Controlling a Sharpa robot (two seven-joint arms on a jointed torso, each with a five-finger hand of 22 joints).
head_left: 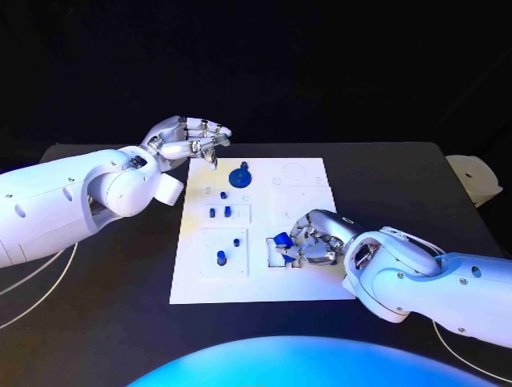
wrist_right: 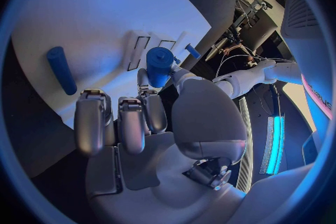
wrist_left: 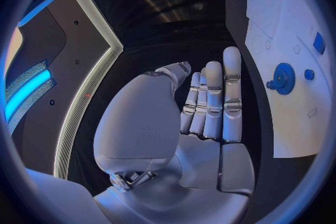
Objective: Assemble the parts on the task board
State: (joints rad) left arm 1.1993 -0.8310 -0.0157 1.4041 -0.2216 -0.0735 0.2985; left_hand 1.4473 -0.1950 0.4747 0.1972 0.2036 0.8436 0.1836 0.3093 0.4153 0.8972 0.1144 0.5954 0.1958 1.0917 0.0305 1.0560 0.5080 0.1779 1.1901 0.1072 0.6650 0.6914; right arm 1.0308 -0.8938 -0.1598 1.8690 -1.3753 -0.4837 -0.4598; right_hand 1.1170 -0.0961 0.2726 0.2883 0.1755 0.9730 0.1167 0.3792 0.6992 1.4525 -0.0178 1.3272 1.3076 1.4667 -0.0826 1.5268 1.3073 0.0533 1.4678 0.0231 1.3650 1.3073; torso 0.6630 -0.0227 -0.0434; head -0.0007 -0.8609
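At the near-right part of the task board (head_left: 203, 294), the right hand (head_left: 308, 242) hovers well up w/ a short blue cylinder (wrist_right: 159, 66) pinched between thumb & fingertips. In the right wrist view the cylinder's long axis runs roughly along the fingers, pointing toward the board. A blue rod (wrist_right: 61, 70) lies flat on the board below the right wrist, apart from the hand. The recessed slots (wrist_right: 140, 51) sit right below the held cylinder, so the coming insertion looks to depend on moving the part down & lining it up over a slot; exact target can't be told. The left hand (head_left: 192, 139) hangs over the black surface (head_left: 105, 314) at the board's far-left corner, fingers extended together, holding nothing. A blue gear (head_left: 242, 176) sits on the board's far half, nearer the left hand. Small blue pegs (head_left: 221, 213) stand mid-board.
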